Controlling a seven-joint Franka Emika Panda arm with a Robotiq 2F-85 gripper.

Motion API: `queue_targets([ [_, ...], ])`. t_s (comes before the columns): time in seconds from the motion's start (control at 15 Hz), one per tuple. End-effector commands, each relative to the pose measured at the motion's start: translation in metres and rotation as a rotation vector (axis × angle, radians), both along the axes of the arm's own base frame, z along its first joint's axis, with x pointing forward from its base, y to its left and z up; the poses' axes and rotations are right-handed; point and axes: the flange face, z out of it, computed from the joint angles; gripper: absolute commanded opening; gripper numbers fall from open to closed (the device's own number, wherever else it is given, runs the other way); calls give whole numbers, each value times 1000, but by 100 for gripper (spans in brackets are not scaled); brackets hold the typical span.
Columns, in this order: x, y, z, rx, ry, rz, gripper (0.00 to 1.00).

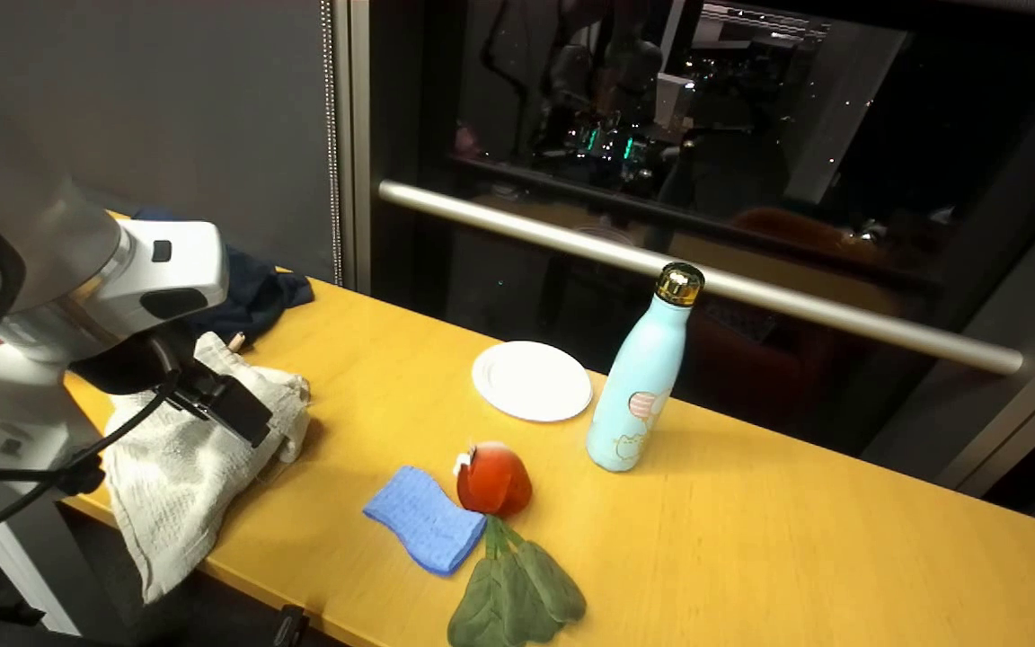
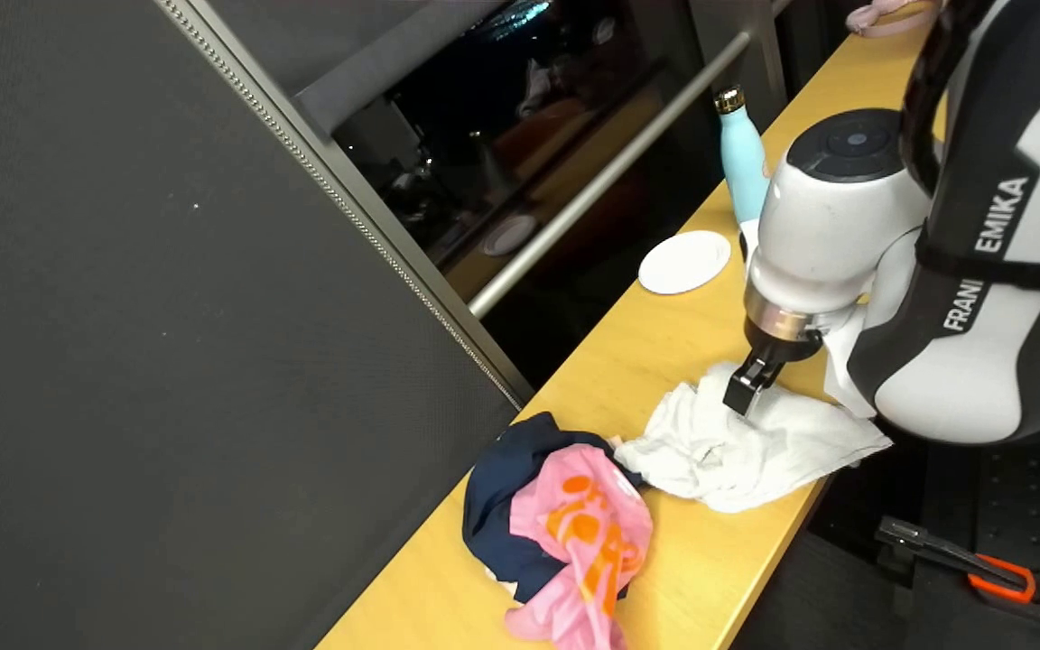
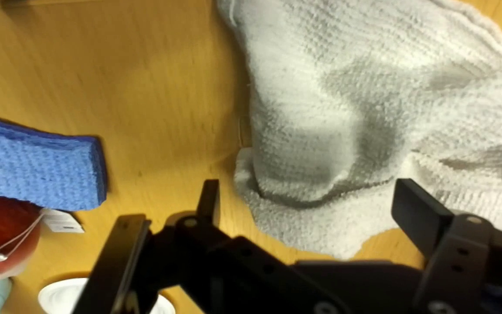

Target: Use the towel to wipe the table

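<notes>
The crumpled white woven towel (image 3: 334, 113) lies bunched on the yellow wooden worktop (image 1: 796, 521), below the black fingers (image 3: 421, 213), which stand apart with nothing clamped between them; in the wrist view one tip shows over bare worktop just beside the towel, the other over its border, and whether either touches the cloth I cannot tell. The likeliest failure, I judge, is a thin pinch: the fingers straddle little more than an edge fold, so closing here might catch only that fold, which could slip out at the first stroke. Going too low could jam the tips on the worktop. One corner of the towel hangs past the worktop's edge, and with a weak hold that overhang could pull it off. On one side of the towel sits a dark navy cloth (image 2: 497, 492) heaped with a pink cloth printed in orange (image 2: 583, 524); dragging might carry these along. On the towel's opposite side, a long sweep could shove the folded blue textured pad (image 1: 428, 521), nearest it, the round red object with a white tag (image 1: 492, 481), the green leaf bunch (image 1: 519, 593) or the flat white plate (image 1: 531, 382), and topple the tall pale-blue bottle with a gold cap (image 1: 643, 382), well apart from the towel but narrow.
</notes>
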Motion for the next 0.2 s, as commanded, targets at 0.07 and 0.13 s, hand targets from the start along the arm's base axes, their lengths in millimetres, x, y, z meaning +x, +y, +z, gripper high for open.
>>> queue_targets([
  [0.07, -11, -20, 32, 36, -30, -12, 100],
  [0.13, -11, -23, 34, 37, -34, -19, 100],
])
